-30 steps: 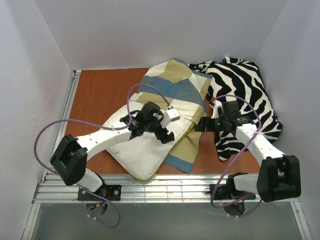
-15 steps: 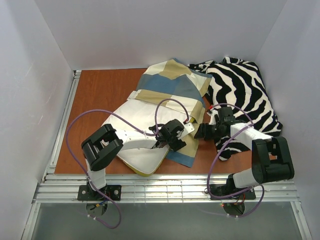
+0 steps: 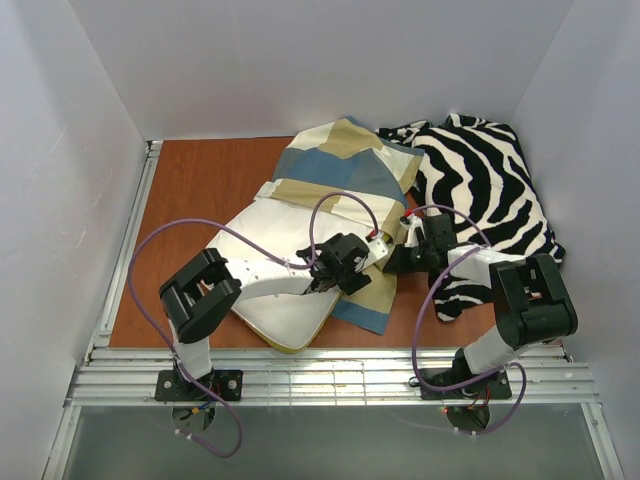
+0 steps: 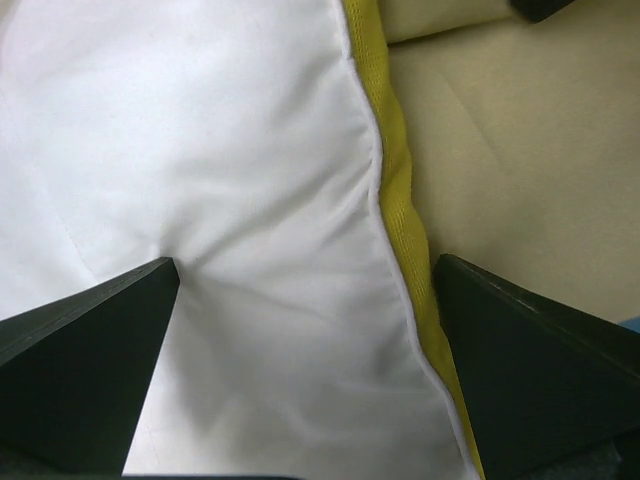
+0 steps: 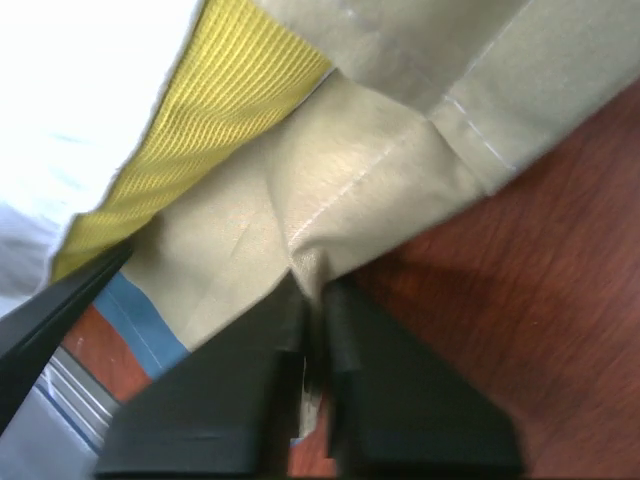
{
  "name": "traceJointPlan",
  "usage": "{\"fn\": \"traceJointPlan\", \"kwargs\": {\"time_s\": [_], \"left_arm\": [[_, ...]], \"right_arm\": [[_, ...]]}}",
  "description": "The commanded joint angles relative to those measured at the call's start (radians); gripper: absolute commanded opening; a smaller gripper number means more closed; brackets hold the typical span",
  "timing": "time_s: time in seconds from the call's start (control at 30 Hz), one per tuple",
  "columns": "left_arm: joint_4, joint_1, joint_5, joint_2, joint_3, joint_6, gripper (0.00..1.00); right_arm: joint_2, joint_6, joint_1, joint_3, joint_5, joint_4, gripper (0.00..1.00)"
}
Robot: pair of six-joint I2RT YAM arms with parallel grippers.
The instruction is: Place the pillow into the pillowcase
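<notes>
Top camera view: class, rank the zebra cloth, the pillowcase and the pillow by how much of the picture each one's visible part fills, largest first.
1. Zebra cloth: clearly the largest patch.
2 and 3. Pillowcase and pillow: too close to rank. The pillow hides part of the pillowcase, so only visible parts can be compared.
</notes>
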Motion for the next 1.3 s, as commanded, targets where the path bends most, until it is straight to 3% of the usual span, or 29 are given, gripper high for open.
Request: {"fn": "traceJointPlan", "kwargs": {"time_s": [0.0,0.07,0.13,0.17,0.2,0.3,0.47,0.6,0.77,0.9,1.13,1.27], "left_arm": [[-0.009,0.021,-0.059,0.058,0.029,-0.002,0.98],[-0.01,0.064,-0.05,0.09,0.06,-0.022,0.96],[-0.019,0.093,-0.012,0.104,0.091,-0.062,0.86],[-0.025,0.125,0.007,0.106,0.126,-0.079,0.73],[-0.025,0.139,0.021,0.1,0.14,-0.104,0.47],[-0.041,0.214,0.115,0.066,0.23,-0.202,0.0],[-0.105,0.335,0.276,0.032,0.379,-0.408,0.0],[-0.066,0.413,0.368,-0.012,0.436,-0.598,0.0],[-0.056,0.492,0.377,-0.031,0.53,-0.785,0.0],[-0.065,0.542,0.344,-0.026,0.585,-0.846,0.0],[-0.096,0.656,0.256,-0.063,0.709,-0.803,0.0],[-0.072,0.656,0.309,-0.186,0.605,-0.728,0.0]], "right_arm": [[-0.025,-0.002,0.011,0.006,-0.015,0.015,0.01],[-0.059,-0.016,0.025,0.002,-0.034,0.002,0.01],[-0.112,-0.042,0.042,0.0,-0.051,-0.02,0.01],[-0.127,-0.051,0.066,0.003,-0.067,-0.025,0.01],[-0.153,-0.062,0.08,0.005,-0.072,-0.031,0.01],[-0.199,-0.096,0.148,0.037,-0.084,-0.048,0.01],[-0.221,-0.103,0.26,0.161,-0.116,-0.069,0.01],[-0.198,-0.143,0.326,0.33,-0.211,-0.12,0.01],[-0.187,-0.195,0.423,0.454,-0.363,-0.192,0.01],[-0.123,-0.277,0.424,0.521,-0.346,-0.207,0.01],[0.101,-0.304,0.467,0.9,-0.509,-0.317,0.01],[0.057,-0.361,0.469,0.834,-0.457,-0.295,0.01]]}}
